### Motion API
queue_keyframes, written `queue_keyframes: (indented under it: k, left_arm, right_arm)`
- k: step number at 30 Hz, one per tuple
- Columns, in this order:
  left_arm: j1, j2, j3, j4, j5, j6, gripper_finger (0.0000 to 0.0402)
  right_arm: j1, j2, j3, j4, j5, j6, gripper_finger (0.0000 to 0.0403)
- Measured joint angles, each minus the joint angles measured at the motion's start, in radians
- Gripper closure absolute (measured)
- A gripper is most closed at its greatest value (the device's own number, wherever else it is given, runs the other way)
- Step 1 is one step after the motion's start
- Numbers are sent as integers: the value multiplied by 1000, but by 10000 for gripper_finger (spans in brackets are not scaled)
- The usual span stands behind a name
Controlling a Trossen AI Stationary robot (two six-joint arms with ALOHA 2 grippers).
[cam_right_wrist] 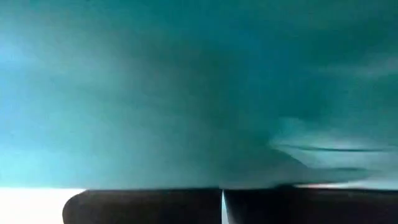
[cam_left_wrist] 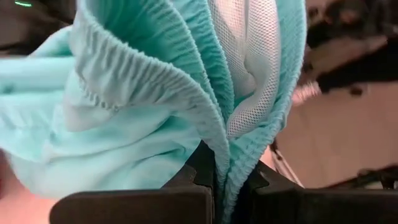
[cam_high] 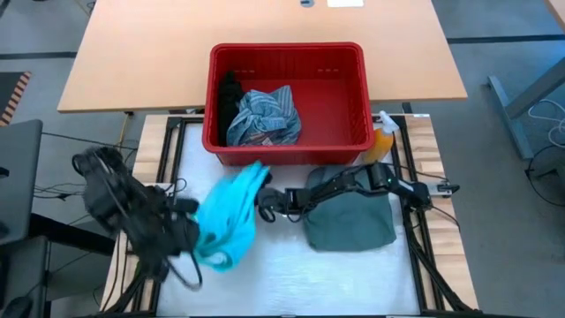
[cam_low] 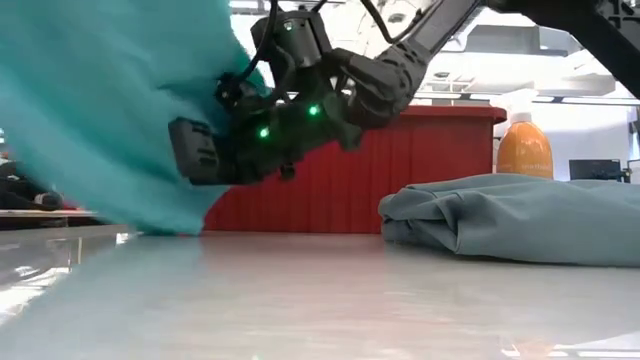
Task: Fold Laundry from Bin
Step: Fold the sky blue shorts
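Note:
A bright teal garment (cam_high: 231,212) with a white mesh lining (cam_left_wrist: 249,68) hangs between my two grippers over the table's near left part. My left gripper (cam_high: 192,228) is shut on its left side, and my right gripper (cam_high: 263,201) is shut on its right side. A grey-green garment (cam_high: 351,221) lies folded on the table under my right arm. The red bin (cam_high: 353,115) stands behind, with a blue-grey striped cloth (cam_high: 265,115) and a black garment (cam_high: 231,97) lying in it. My left gripper pinches the teal garment's gathered elastic hem (cam_left_wrist: 219,152) between its two fingers, several layers folded together. The fingers slant down onto it from the table's left, and the cloth bunches out past them. My right gripper is shut on the teal garment's right edge (cam_high: 256,196), coming nearly level from the table's right. Cloth fills its wrist view and hides the place of contact. The garment hangs slack past the fingers (cam_low: 200,150), its lower edge (cam_low: 150,222) down near the table top.
An orange spray bottle (cam_high: 381,143) stands at the bin's near right corner. The bare white table top (cam_high: 291,274) stretches along the near edge in front of both garments. A wooden table (cam_high: 132,62) lies behind the bin.

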Motion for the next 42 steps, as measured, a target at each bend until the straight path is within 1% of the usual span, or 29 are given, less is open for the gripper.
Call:
queue_keyframes:
  k: [5,10,14,16,18,21,23,25,29,31,34,37,39,42]
  left_arm:
    - [-81,96,-77,62,65,-49,401]
    - [-166,189,-126,170,135,-110,401]
    - [-222,257,-128,217,143,-148,401]
    - [-237,289,-128,218,145,-175,401]
    - [-247,318,-128,225,157,-182,401]
    - [-248,344,-128,265,156,-165,401]
    - [-239,346,-128,287,139,-142,401]
    - [-226,346,-128,290,119,-121,401]
    - [-184,346,-128,274,115,-53,401]
    - [-161,341,-147,315,129,-18,401]
    - [-125,299,-264,453,204,11,401]
    - [-94,201,-452,530,263,-15,401]
    - [-73,106,-576,578,270,-60,401]
    - [-38,-44,-746,710,272,-99,401]
  right_arm:
    - [42,52,2,28,107,22,384]
    - [108,69,0,-12,141,-31,384]
    - [166,14,0,-42,238,-153,384]
    - [181,-28,1,-68,258,-180,384]
    - [193,-82,1,-125,257,-174,384]
    - [210,-169,-9,-241,233,-71,384]
    - [224,-233,-67,-266,220,-17,384]
    - [246,-304,-159,-266,226,16,384]
    - [307,-451,-380,-269,286,137,384]
    - [349,-522,-470,-256,307,205,384]
    - [426,-604,-550,-225,394,239,384]
    - [495,-658,-560,-210,488,218,384]
    - [520,-678,-550,-199,511,185,384]
    - [531,-681,-522,-170,506,132,384]
